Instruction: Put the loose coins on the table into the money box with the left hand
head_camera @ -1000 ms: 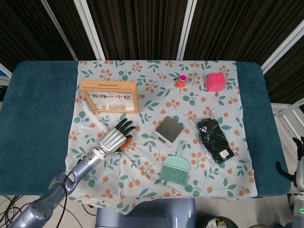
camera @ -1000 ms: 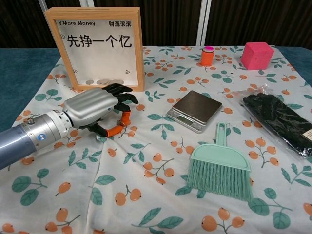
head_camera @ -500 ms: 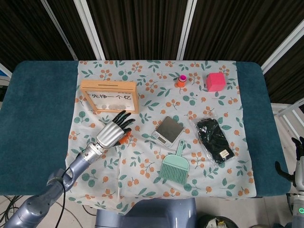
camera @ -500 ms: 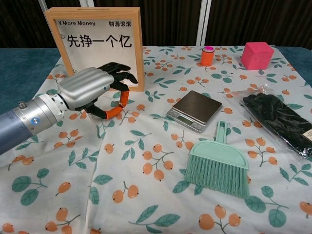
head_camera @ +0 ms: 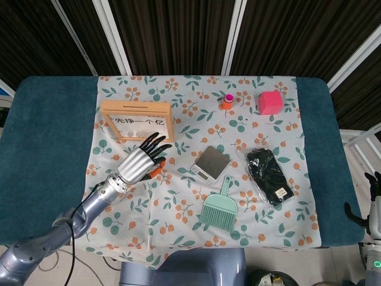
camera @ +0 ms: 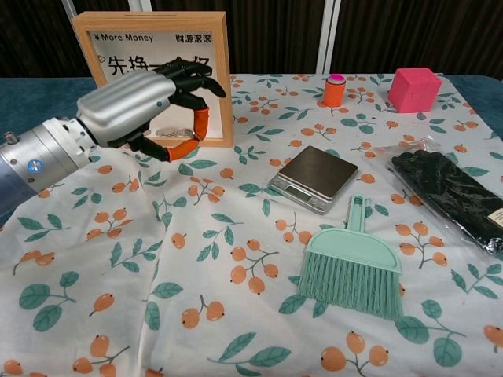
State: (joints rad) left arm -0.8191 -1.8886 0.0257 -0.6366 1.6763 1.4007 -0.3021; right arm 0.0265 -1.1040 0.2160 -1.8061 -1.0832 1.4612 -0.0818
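I am carrying my left robot hand (camera: 149,102), fingers curled, coin not visible so grip unclear, toward the money box (camera: 157,47); next, aligning over its top slot

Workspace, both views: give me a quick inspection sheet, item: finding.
Surface: floral cloth over a teal table, cloth wrinkled.
Job's things: money box upright at back left, coins inside at the bottom; loose coins nothing seen.
Clutter: scale, green brush, black bag, pink cube, orange bottle.
Hands: left hand raised in front of the box, fingers curled, any coin hidden; right hand barely in view at the edge.
Cables: one under the left arm.
Surroundings: dark slatted panels.
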